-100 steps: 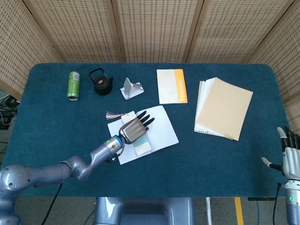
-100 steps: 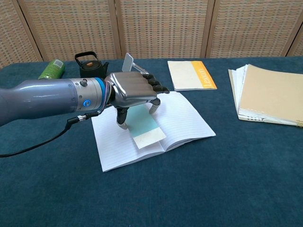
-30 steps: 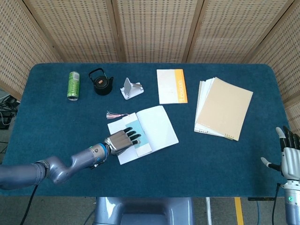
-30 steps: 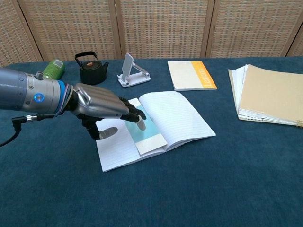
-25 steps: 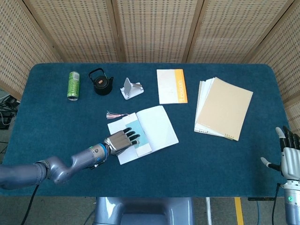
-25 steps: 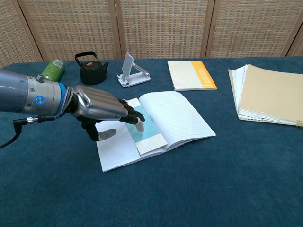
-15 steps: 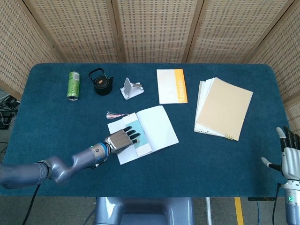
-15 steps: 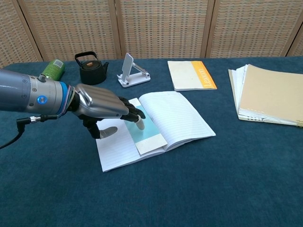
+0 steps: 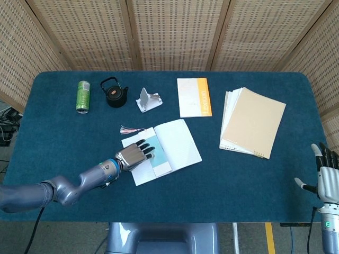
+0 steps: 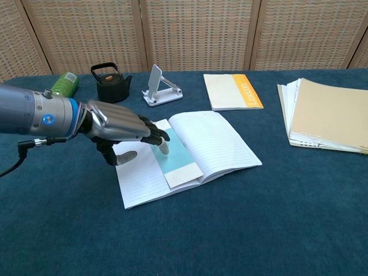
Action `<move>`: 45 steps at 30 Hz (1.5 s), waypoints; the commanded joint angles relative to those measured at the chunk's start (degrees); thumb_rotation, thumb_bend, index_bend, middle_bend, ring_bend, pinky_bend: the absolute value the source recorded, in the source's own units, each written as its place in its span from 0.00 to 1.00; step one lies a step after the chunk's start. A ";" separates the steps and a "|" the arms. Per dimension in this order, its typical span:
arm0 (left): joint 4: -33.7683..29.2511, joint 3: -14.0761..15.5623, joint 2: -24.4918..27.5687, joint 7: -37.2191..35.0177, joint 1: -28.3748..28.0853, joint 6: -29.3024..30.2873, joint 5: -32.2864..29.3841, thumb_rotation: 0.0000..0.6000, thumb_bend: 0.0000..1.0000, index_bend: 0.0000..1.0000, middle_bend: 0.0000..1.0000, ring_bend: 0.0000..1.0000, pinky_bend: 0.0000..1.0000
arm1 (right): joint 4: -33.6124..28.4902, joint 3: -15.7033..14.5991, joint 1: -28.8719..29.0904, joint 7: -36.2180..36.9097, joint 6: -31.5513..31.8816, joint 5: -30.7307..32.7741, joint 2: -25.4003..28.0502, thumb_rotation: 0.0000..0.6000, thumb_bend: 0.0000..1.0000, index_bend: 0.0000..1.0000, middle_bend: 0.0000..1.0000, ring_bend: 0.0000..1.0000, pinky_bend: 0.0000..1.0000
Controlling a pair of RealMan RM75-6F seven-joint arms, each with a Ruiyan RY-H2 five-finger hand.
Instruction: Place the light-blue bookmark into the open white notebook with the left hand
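Your left hand (image 10: 123,129) hovers palm-down over the left page of the open white notebook (image 10: 213,144), fingers (image 10: 154,133) stretched out and slightly apart with nothing held; whether the fingertips touch the paper cannot be told. The light-blue bookmark (image 10: 176,158) lies flat in the notebook along the centre fold, on the inner part of the left page, its pale lower end pointing toward the near edge of the surface (image 10: 241,230). In the head view the same hand (image 9: 132,156) covers part of the left page, and the bookmark (image 9: 158,157) shows just right of it.

Your right hand (image 9: 327,177) sits off the near right corner of the surface, fingers upright and spread, empty.

Along the far edge of the surface, from the left, lie a green can (image 9: 83,96) on its side, a black teapot (image 9: 115,93), a white phone stand (image 9: 148,99) and a closed notebook with an orange strip (image 9: 194,97). A stack of tan and white sheets (image 9: 254,121) rests toward the right edge.
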 commanded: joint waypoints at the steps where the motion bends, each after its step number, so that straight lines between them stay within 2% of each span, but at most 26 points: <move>1: 0.30 0.04 -0.48 0.23 -0.18 -0.03 -0.05 1.00 0.71 0.13 0.00 0.00 0.02 | 0.04 0.05 -0.02 0.05 -0.04 0.10 0.02 1.00 0.08 0.00 0.00 0.00 0.00; 16: 1.57 0.37 -2.10 1.45 -1.20 -0.25 -1.88 1.00 0.71 0.13 0.00 0.00 0.02 | 0.12 0.22 -0.09 0.35 0.22 0.12 0.05 1.00 0.08 0.00 0.00 0.00 0.00; 38: 2.88 0.57 -3.80 2.14 -1.33 1.16 -1.18 1.00 0.71 0.13 0.00 0.00 0.02 | 0.33 0.17 -0.07 0.13 0.02 0.20 -0.09 1.00 0.08 0.00 0.00 0.00 0.00; 45: -0.85 -1.38 -0.90 -1.40 0.69 5.72 2.14 1.00 0.71 0.13 0.00 0.00 0.02 | 0.33 0.12 -0.09 0.06 0.28 -0.03 -0.10 1.00 0.08 0.00 0.00 0.00 0.00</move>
